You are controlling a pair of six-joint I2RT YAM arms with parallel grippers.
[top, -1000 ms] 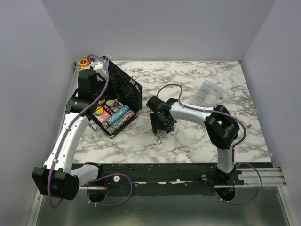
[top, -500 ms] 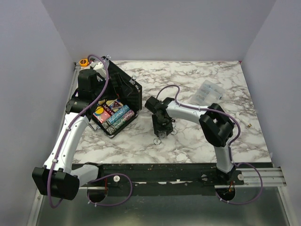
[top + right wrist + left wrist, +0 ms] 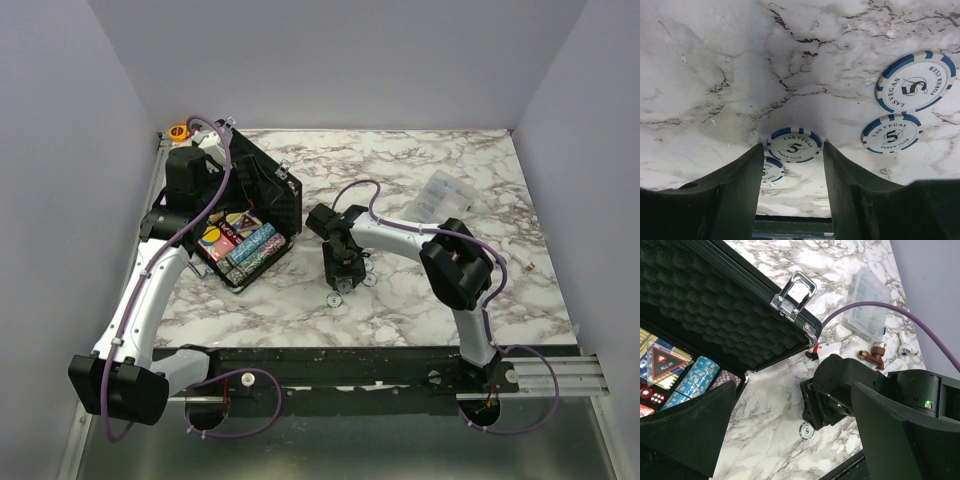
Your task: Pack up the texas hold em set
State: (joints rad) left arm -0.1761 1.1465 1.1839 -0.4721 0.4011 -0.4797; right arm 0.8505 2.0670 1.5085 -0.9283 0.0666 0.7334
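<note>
Closing on a white-and-blue 5 chip (image 3: 795,146) lying on the marble, our right gripper (image 3: 793,152) has two matching chips (image 3: 892,134) just to its right. Our left gripper (image 3: 794,390) gapes wide and empty by the open black case (image 3: 715,315), which is foam-lined, silver-latched and holds chip rows (image 3: 697,380).

Marble desk (image 3: 420,300) w/ open black case (image 3: 265,190); loose blue-white chips (image 3: 340,297) just right of case, clear plastic box (image 3: 445,195) farther right.

White chips (image 3: 792,146) with blue edge stripes; black case (image 3: 262,188); grey-veined white marble table (image 3: 400,170).
</note>
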